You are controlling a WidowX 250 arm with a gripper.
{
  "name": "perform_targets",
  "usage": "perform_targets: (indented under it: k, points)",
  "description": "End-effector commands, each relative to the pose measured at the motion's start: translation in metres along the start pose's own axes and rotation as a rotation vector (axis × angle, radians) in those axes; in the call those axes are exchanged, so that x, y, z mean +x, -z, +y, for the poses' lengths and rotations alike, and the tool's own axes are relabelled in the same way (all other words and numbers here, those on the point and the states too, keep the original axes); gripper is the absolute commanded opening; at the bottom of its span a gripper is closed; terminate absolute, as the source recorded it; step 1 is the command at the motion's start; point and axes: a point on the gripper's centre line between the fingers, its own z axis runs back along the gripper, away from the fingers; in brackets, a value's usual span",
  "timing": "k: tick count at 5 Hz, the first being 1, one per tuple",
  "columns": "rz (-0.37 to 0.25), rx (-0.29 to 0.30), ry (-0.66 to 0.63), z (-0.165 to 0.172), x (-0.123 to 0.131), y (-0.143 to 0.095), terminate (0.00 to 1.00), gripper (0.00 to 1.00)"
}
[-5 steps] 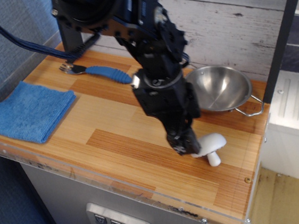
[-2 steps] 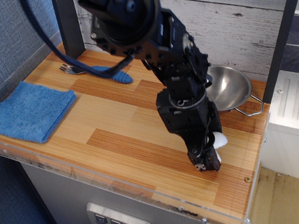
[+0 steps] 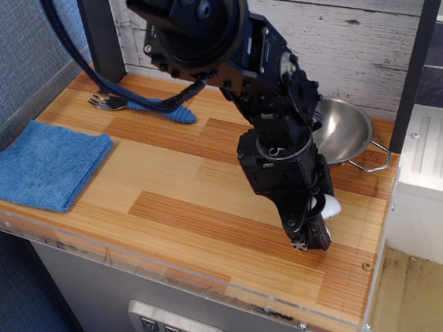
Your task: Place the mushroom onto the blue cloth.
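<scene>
Mushroom [image 3: 330,207]: small, white; only a sliver of the rounded cap shows, at the right side of the fingertips. Location: near the front right corner of the wooden counter [image 3: 177,194], just in front of the steel bowl. Stem hidden behind the gripper.

Gripper [image 3: 312,232]: black, pointing down, tips at or just above the counter surface. The fingers are set over the mushroom and cover most of it; whether they are pinching it or merely spread around it cannot be told from this view.

Arm [image 3: 215,32]: black, bulky, reaching down from the upper middle of the frame, with dark blue cable looping from it at the left.

Steel bowl [image 3: 348,125]: shiny, upright, at the right rear of the counter, partly hidden by the arm; wire handle showing at its front right.

Blue-handled utensil [image 3: 140,105]: lying flat at the rear left, metal head toward the left, ribbed handle running under the cable.

Blue cloth [image 3: 41,164]: folded square, flat, at the front left edge of the counter, well apart from the mushroom and gripper.
</scene>
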Motion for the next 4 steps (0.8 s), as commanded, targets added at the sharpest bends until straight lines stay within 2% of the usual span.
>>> perform_targets:
  k: [1, 2, 3, 4]
  points:
    - [-0.014, -0.039, 0.020, -0.008, 0.007, -0.025, 0.00, 0.00]
    - [-0.115, -0.030, 0.093, -0.021, 0.011, -0.058, 0.00, 0.00]
    - [-0.198, -0.037, 0.118, -0.024, 0.028, -0.094, 0.00, 0.00]
    - [-0.229, -0.051, 0.084, -0.023, 0.052, -0.117, 0.00, 0.00]
